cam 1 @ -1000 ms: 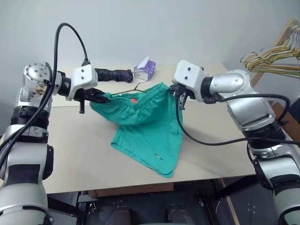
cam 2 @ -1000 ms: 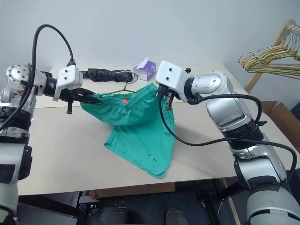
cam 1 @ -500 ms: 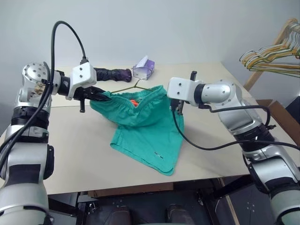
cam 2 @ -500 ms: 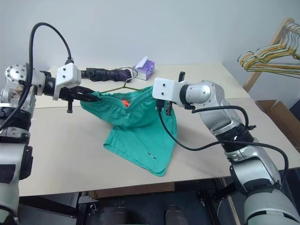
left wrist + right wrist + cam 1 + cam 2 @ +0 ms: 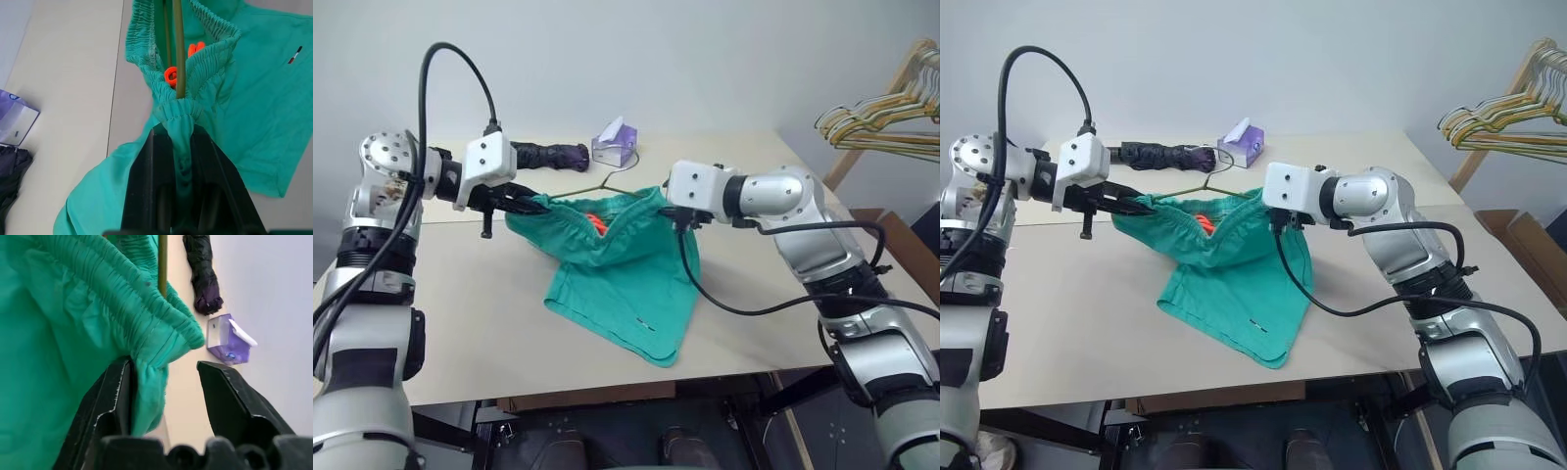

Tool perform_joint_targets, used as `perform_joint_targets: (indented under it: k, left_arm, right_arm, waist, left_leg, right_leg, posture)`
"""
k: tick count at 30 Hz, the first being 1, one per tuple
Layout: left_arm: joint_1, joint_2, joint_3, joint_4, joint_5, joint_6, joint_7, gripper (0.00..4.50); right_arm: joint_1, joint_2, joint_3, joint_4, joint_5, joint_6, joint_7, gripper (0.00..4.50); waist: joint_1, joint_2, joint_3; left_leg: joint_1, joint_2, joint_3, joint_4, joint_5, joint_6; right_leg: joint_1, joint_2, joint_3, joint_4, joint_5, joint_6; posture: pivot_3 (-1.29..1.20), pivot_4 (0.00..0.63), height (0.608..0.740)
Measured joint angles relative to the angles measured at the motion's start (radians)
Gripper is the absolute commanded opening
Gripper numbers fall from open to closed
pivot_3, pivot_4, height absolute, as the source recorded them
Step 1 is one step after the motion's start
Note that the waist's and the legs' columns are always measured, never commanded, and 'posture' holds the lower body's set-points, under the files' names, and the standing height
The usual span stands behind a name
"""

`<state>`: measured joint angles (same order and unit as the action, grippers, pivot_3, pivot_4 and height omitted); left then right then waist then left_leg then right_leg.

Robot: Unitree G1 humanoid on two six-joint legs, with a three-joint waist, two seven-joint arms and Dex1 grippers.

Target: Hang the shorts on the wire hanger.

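Bright, even indoor light, soft faint shadows, no glare; wrist views blur at close range

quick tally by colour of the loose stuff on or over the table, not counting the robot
teal-green: 1, the shorts
olive-green: 1, the wire hanger
dark purple-black: 1, the folded umbrella
light purple: 1, the tissue box
total: 4

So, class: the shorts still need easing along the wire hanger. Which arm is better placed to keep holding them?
The left. The left gripper is shut on the shorts and wire hanger; the right gripper stands open.
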<state>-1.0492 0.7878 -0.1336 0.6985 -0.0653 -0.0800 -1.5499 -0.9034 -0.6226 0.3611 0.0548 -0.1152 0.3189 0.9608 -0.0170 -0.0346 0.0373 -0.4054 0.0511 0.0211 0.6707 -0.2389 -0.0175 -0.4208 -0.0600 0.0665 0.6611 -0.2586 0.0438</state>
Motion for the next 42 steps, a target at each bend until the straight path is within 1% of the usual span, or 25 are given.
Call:
perform_joint_targets:
  k: [4, 7, 12, 15, 17, 19, 23, 24, 29, 32, 34, 35, 38, 42]
  left_arm:
    - [0.001, 0.005, 0.000, -0.008, -0.009, 0.000, -0.015, 0.10]
    - [0.001, 0.008, -0.001, -0.017, -0.012, -0.006, -0.039, 0.10]
    - [0.010, 0.018, -0.014, -0.046, -0.021, -0.007, -0.060, 0.10]
    - [0.010, 0.021, -0.026, -0.070, -0.053, -0.002, -0.060, 0.10]
    - [0.010, 0.032, -0.035, -0.086, -0.070, 0.002, -0.060, 0.10]
    - [0.010, 0.040, -0.042, -0.094, -0.089, 0.003, -0.061, 0.10]
    - [0.010, 0.052, -0.055, -0.094, -0.112, 0.016, -0.061, 0.10]
    - [0.010, 0.054, -0.057, -0.094, -0.118, 0.018, -0.061, 0.10]
    - [0.010, 0.061, -0.071, -0.093, -0.141, 0.022, -0.061, 0.10]
    - [0.009, 0.047, -0.072, -0.069, -0.146, 0.023, -0.060, 0.10]
    - [0.006, 0.023, -0.069, -0.026, -0.136, 0.030, -0.056, 0.83]
    - [0.001, 0.010, -0.061, 0.000, -0.132, 0.032, -0.043, 1.02]
    - [-0.012, -0.004, -0.040, 0.063, -0.116, 0.017, -0.006, 1.97]
    - [-0.015, -0.011, -0.021, 0.103, -0.094, -0.010, 0.028, 3.26]
  right_arm:
    - [0.020, -0.001, -0.024, -0.003, 0.081, 0.053, 0.085, 2.56]
    - [0.020, -0.001, -0.049, -0.008, 0.131, 0.083, 0.121, 2.56]
    - [0.019, -0.001, -0.066, -0.006, 0.163, 0.112, 0.151, 2.56]
    - [0.018, -0.005, -0.065, 0.002, 0.170, 0.116, 0.177, 2.56]
    - [0.018, -0.010, -0.064, 0.015, 0.170, 0.116, 0.191, 2.19]
    - [0.018, -0.014, -0.060, 0.025, 0.169, 0.116, 0.203, 1.66]
    - [0.018, -0.015, -0.059, 0.032, 0.168, 0.091, 0.217, 0.28]
    - [0.019, -0.015, -0.059, 0.033, 0.167, 0.084, 0.220, 0.04]
    - [0.032, -0.019, -0.059, 0.033, 0.168, 0.049, 0.231, 0.04]
    - [0.050, -0.021, -0.060, 0.031, 0.169, 0.039, 0.232, 0.04]
    - [0.056, -0.025, -0.061, 0.029, 0.168, 0.039, 0.230, 0.00]
    - [0.061, -0.028, -0.061, 0.024, 0.169, 0.040, 0.229, 0.00]
    - [0.074, -0.028, -0.064, 0.007, 0.175, 0.059, 0.223, 0.00]
    - [0.102, -0.033, -0.074, -0.025, 0.180, 0.107, 0.210, 0.00]
  waist:
    - [-0.001, 0.000, 0.000]
    - [-0.001, 0.000, 0.000]
    - [0.000, 0.000, 0.000]
    - [0.000, 0.000, 0.000]
    - [0.000, 0.000, 0.000]
    - [0.000, 0.000, 0.000]
    - [-0.001, 0.000, 0.000]
    - [0.000, 0.000, 0.000]
    - [0.001, 0.000, 0.000]
    - [0.001, 0.000, 0.000]
    - [0.001, 0.000, 0.000]
    - [0.001, 0.000, 0.000]
    - [0.000, 0.000, 0.000]
    - [-0.002, 0.000, 0.000]
  left_leg:
    - [0.000, 0.000, 0.000, 0.000, 0.000, 0.000]
    - [0.000, 0.000, 0.000, 0.000, 0.000, 0.000]
    - [0.000, 0.000, 0.000, 0.001, 0.000, 0.000]
    - [0.000, 0.000, 0.000, 0.001, 0.000, 0.000]
    - [0.000, 0.000, 0.000, 0.002, 0.000, 0.000]
    - [0.000, 0.000, 0.000, 0.002, 0.000, 0.000]
    - [0.000, 0.000, 0.000, 0.002, 0.000, 0.000]
    - [0.000, 0.000, 0.000, 0.003, 0.000, 0.000]
    - [0.000, 0.000, 0.000, 0.004, 0.000, 0.000]
    - [0.000, 0.000, 0.000, 0.004, 0.000, 0.000]
    - [0.000, 0.000, 0.000, 0.004, 0.000, 0.000]
    - [-0.001, 0.000, 0.000, 0.004, 0.000, 0.000]
    - [-0.001, 0.000, 0.000, 0.005, 0.000, 0.001]
    - [-0.001, 0.000, 0.000, 0.005, 0.000, 0.001]
  right_leg:
    - [0.000, 0.000, 0.000, 0.000, 0.000, 0.000]
    - [0.000, 0.000, 0.000, 0.000, 0.000, 0.000]
    - [0.000, 0.000, 0.000, 0.000, 0.000, 0.000]
    - [0.000, 0.000, 0.000, 0.001, 0.000, 0.000]
    - [0.000, 0.000, 0.000, 0.001, 0.000, 0.000]
    - [0.000, 0.000, 0.000, 0.001, 0.000, 0.000]
    - [0.000, 0.000, 0.000, 0.001, 0.000, 0.000]
    - [0.000, 0.000, 0.000, 0.001, 0.000, 0.000]
    - [0.000, 0.000, 0.000, 0.001, 0.000, 0.000]
    - [0.001, 0.000, 0.000, 0.002, 0.000, 0.000]
    - [0.001, 0.000, 0.000, 0.002, 0.000, 0.000]
    - [0.001, 0.000, 0.000, 0.002, 0.000, 0.000]
    - [0.000, 0.000, 0.000, 0.001, 0.000, 0.000]
    - [0.000, 0.000, 0.000, 0.002, 0.000, 0.000]
  posture:
    - [0.05, 0.000, 0.740]
    - [0.05, 0.000, 0.740]
    - [0.05, 0.000, 0.740]
    - [0.05, 0.000, 0.740]
    - [0.05, 0.000, 0.740]
    - [0.05, 0.000, 0.740]
    - [0.05, 0.000, 0.740]
    - [0.05, 0.000, 0.740]
    - [0.04, 0.000, 0.740]
    - [0.04, 0.000, 0.740]
    - [0.04, 0.000, 0.740]
    - [0.04, 0.000, 0.740]
    - [0.03, 0.000, 0.740]
    - [0.01, 0.000, 0.740]
